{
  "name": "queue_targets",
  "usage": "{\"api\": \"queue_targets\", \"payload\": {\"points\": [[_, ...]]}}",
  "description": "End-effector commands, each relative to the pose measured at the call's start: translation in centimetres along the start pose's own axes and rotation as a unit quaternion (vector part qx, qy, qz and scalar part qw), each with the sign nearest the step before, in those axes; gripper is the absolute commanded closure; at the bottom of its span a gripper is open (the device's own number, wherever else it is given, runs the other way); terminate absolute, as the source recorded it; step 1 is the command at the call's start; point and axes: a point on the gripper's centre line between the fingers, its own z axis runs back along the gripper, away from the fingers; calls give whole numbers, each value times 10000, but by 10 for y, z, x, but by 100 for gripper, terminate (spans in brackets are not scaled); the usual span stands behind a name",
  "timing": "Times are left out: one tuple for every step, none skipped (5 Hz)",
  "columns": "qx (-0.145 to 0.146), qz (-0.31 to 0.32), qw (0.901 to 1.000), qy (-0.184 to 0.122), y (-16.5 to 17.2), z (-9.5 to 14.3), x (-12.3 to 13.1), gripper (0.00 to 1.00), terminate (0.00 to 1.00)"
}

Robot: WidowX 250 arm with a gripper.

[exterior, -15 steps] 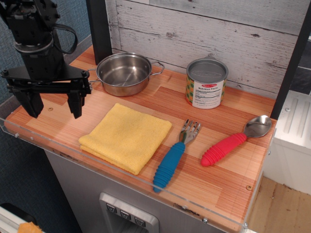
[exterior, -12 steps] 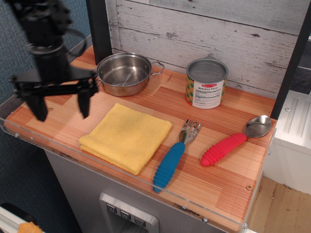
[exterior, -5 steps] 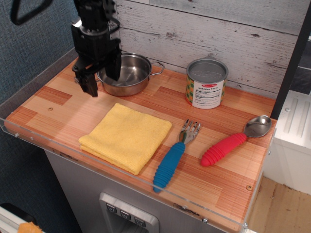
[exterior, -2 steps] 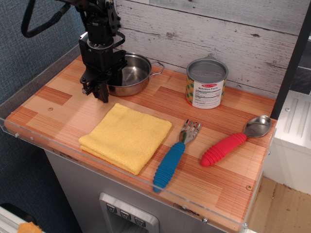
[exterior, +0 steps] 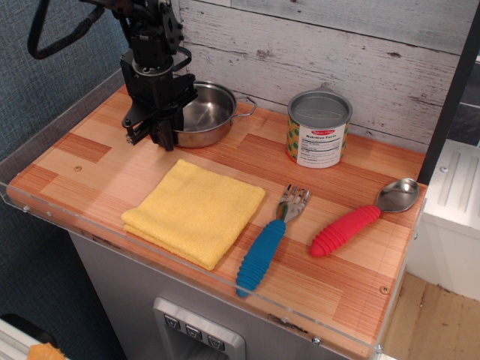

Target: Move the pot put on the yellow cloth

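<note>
The pot [exterior: 211, 112], a shallow shiny steel pan with wire loop handles, sits at the back left of the wooden counter. My black gripper [exterior: 155, 135] stands upright over the pot's left rim, its fingers drawn close together with one inside and one outside the rim. It hides the pot's left handle. The yellow cloth [exterior: 195, 212] lies folded flat in front of the pot, near the counter's front edge, with nothing on it.
A labelled tin can [exterior: 319, 129] stands at the back, right of the pot. A blue-handled fork [exterior: 264, 251] and a red-handled spoon [exterior: 352, 225] lie right of the cloth. A plank wall runs behind, and a clear lip [exterior: 45, 217] edges the counter's front.
My gripper came from the front left, wide open, swung to the pot's left rim, lowered and narrowed its fingers over it. The pot has shifted slightly to the right.
</note>
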Motion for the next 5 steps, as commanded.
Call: {"api": "queue_targets", "payload": {"points": [[-567,-356,9970,-393,0,45,12,100,0],[-644,-691,9950,-320,3,51,6,100,0],[-480,-1242,9909,-212,16,58,-9,100,0],[-378,-1860,9818,-72,29,59,-22,100,0],[-354,-2313,9722,129,40,56,-35,100,0]]}}
